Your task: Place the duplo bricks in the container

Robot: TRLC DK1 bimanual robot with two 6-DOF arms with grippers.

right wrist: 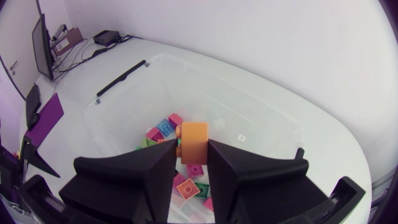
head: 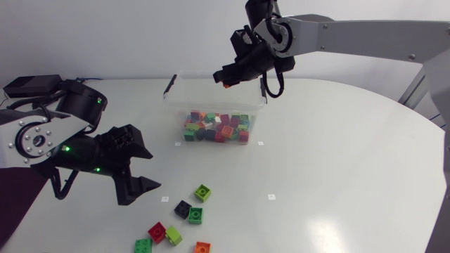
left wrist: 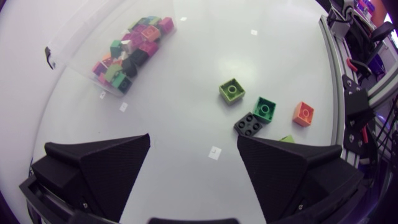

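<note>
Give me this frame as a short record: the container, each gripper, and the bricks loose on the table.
container: clear plastic box, open-topped, holding a pile of mixed-colour duplo bricks
right gripper: above the box, shut on an orange duplo brick
left gripper: open, empty, above the table near the loose bricks
loose on table: seven; light green brick, black brick, dark green brick, red brick, lime brick, green brick, orange brick
task state: unfinished

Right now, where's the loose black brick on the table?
Head view, left side: the black brick sits right beside a dark green brick, near a lime brick, ahead of the open left tool.
</note>
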